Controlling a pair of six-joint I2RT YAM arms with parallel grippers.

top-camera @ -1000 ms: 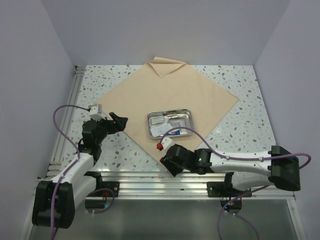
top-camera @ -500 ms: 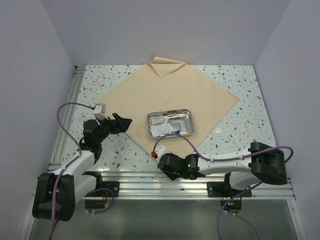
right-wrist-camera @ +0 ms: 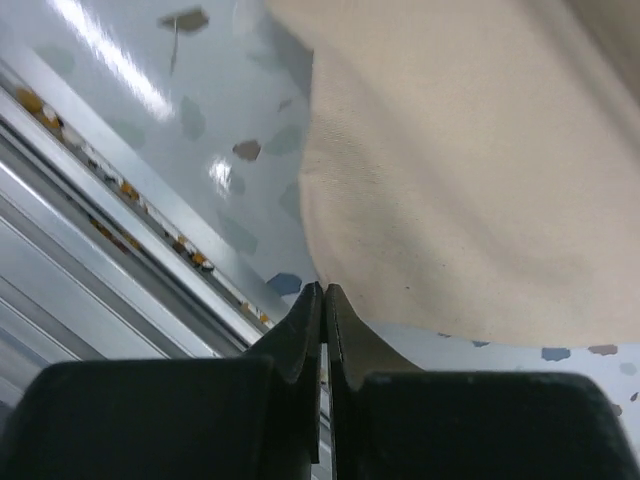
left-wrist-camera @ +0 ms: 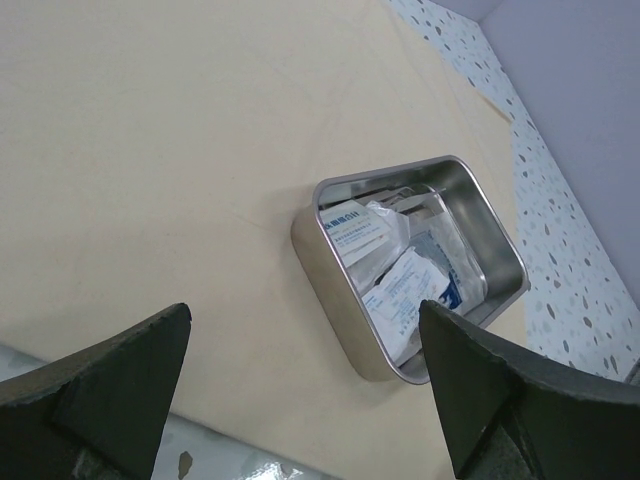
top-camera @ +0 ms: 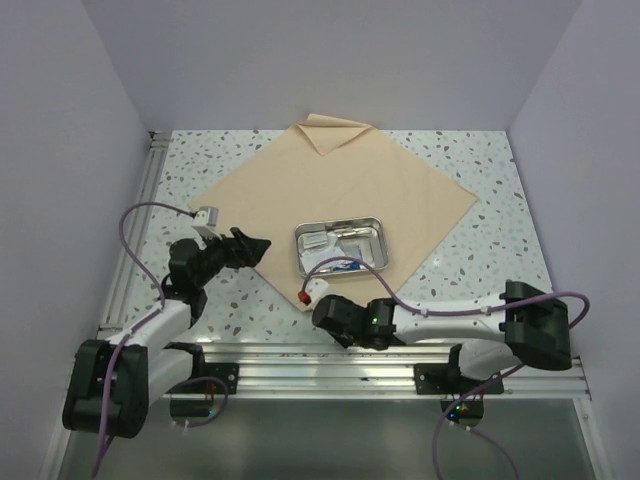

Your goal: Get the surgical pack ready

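Note:
The beige wrap sheet (top-camera: 340, 185) lies flat as a diamond on the speckled table, its far corner folded over. On its near half stands the steel tray (top-camera: 299, 252), holding white sachets (top-camera: 325, 260). My right gripper (top-camera: 313, 305) lies low at the sheet's near corner. In the right wrist view its jaws (right-wrist-camera: 323, 290) are pressed together right at that corner of the wrap (right-wrist-camera: 450, 180), which bulges up from the tips. My left gripper (top-camera: 255, 245) stands wide open at the sheet's left edge. Its wrist view looks over the wrap (left-wrist-camera: 150, 150) to the tray (left-wrist-camera: 330, 270) and the sachets (left-wrist-camera: 400, 285).
An aluminium rail (top-camera: 330, 355) runs along the table's near edge, right beside my right gripper, and shows as a rail (right-wrist-camera: 120, 250) in the right wrist view. Another rail (top-camera: 130, 250) lines the left side. White walls close in the back and both sides.
My right gripper has stayed at the wrap's near corner and closed there. The left gripper has edged right toward the sheet, still open.

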